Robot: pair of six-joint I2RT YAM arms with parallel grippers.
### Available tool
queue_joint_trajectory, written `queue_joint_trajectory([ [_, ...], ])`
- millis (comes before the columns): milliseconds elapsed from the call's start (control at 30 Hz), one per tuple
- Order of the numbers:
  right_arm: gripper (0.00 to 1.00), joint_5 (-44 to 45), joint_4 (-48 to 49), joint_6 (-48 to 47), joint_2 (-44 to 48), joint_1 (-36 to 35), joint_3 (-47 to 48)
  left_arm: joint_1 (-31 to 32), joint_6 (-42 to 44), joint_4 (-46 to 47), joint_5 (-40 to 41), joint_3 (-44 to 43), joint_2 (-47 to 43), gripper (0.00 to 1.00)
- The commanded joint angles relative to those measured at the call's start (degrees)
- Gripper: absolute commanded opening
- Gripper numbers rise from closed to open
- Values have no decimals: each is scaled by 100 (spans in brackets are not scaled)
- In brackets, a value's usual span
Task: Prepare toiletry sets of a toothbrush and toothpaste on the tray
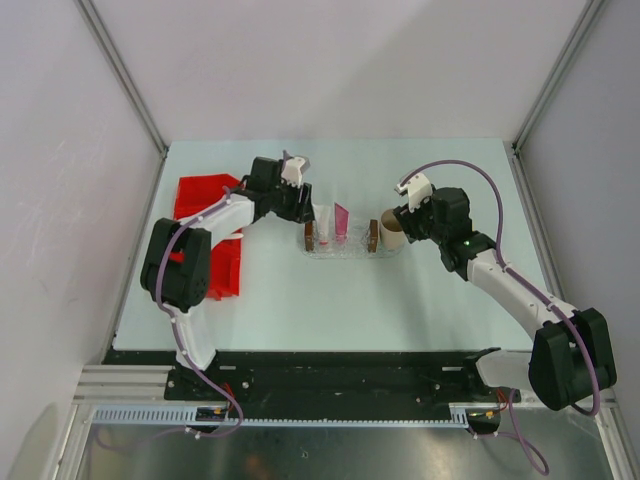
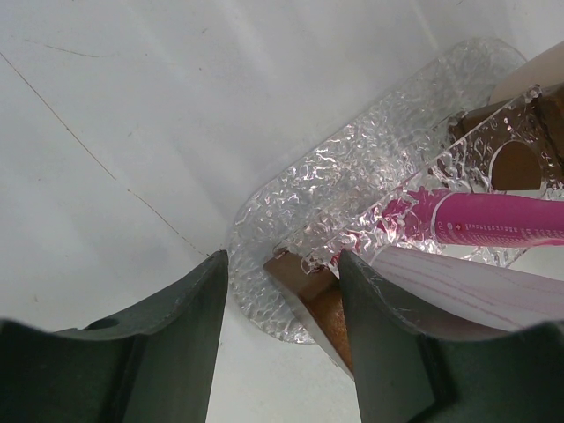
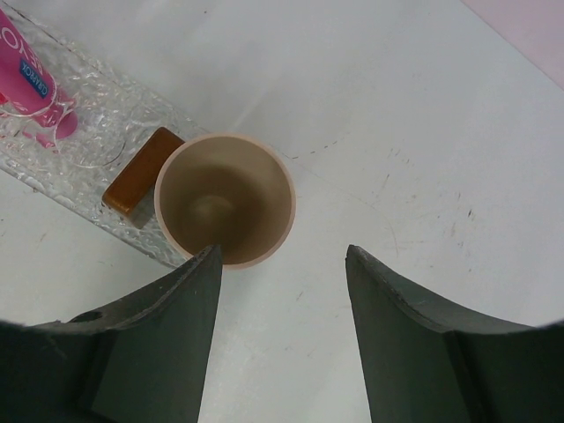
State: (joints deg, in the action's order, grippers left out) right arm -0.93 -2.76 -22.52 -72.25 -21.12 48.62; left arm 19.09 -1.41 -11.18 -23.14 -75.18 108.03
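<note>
The clear tray (image 1: pixel 340 249) lies mid-table with a brown block (image 1: pixel 310 237) at each short end. A white tube (image 1: pixel 323 219) and a magenta-pink tube (image 1: pixel 341 220) stand in it. My left gripper (image 1: pixel 302 208) is open and empty at the tray's left end. In the left wrist view, the gripper (image 2: pixel 282 264) has the brown block (image 2: pixel 308 291) just ahead between its fingers, with the pink tube (image 2: pixel 502 222) and white tube (image 2: pixel 493 291) to the right. My right gripper (image 1: pixel 408 226) (image 3: pixel 282 256) is open and empty beside the tan cup (image 3: pixel 225 198). No toothbrush is in view.
The tan paper cup (image 1: pixel 390 231) stands against the tray's right end, next to the brown block (image 3: pixel 141 167). A red divided bin (image 1: pixel 205 195) sits at the left, partly under the left arm. Enclosure walls rise at the back and sides.
</note>
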Motion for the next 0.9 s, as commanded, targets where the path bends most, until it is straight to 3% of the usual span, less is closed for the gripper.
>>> queue_joint_trajectory([
  [0,63,-48,66,73,35,38,7,-72,-70,-218,116,152,-221,58],
  [867,63,-48,57,46,-26,29,7,-134,-44,-218,-33,240,-335,58],
])
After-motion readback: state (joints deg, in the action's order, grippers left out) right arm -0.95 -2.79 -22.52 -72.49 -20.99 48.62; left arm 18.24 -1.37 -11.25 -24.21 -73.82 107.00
